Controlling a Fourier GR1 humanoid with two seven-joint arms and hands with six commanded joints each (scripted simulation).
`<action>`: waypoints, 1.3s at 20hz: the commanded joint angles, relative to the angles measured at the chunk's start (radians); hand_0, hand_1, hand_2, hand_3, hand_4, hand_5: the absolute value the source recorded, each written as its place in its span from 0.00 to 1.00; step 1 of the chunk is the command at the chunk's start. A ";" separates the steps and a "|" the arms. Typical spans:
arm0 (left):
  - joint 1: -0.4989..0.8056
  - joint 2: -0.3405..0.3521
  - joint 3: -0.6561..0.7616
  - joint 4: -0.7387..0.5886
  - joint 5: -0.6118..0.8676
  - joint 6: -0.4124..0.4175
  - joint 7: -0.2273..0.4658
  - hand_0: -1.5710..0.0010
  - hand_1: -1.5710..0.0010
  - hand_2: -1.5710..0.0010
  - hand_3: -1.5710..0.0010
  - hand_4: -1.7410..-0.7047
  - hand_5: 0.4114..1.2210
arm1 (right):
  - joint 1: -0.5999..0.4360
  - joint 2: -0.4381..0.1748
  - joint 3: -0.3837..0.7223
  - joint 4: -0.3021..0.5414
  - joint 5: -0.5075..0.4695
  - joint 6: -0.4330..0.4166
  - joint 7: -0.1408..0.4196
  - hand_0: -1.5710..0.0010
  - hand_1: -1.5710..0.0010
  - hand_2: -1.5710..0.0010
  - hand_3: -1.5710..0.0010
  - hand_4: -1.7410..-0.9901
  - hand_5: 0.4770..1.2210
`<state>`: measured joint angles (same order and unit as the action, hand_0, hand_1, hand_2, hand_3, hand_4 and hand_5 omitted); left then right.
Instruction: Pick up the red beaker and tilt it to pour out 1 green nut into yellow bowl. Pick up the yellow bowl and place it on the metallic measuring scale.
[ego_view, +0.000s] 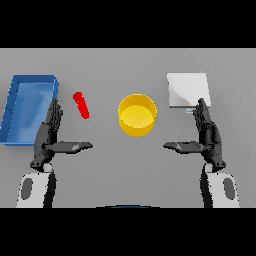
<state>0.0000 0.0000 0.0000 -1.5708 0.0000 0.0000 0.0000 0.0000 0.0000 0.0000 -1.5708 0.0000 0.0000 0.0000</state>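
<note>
Our left hand (50, 134) held straight fingers apart, the red beaker (81, 105) just beyond its fingertips; we judged an upright grasp best.

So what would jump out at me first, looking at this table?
Probably the yellow bowl in the middle, bright against the grey table. To its left lies a small red beaker beside a big blue tray; to its right sits a pale metallic scale. Two dark hands, left and right, hover open either side, thumbs pointing inward.

White-grey arms (35, 190), dark fingers (54, 112)
</note>
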 joint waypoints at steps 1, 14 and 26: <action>-0.002 0.003 0.004 0.001 0.003 -0.001 0.001 1.00 1.00 1.00 1.00 0.62 0.26 | -0.001 0.000 0.000 0.000 -0.001 -0.001 0.000 1.00 1.00 1.00 1.00 0.82 0.25; 0.088 0.065 -0.070 -0.089 -0.126 -0.002 -0.009 1.00 1.00 1.00 1.00 0.62 0.25 | 0.095 -0.051 0.132 -0.113 0.259 -0.057 -0.120 1.00 1.00 1.00 1.00 0.83 0.25; -0.207 0.057 -0.007 0.261 -0.163 0.049 -0.078 1.00 1.00 1.00 1.00 0.57 0.27 | 0.081 -0.046 0.110 -0.109 0.205 -0.034 -0.109 1.00 1.00 1.00 1.00 0.69 0.26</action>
<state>-0.2075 0.0571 -0.0066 -1.3099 -0.1633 0.0491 -0.0740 0.0807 -0.0460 0.1104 -1.6802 0.2054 -0.0343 -0.1078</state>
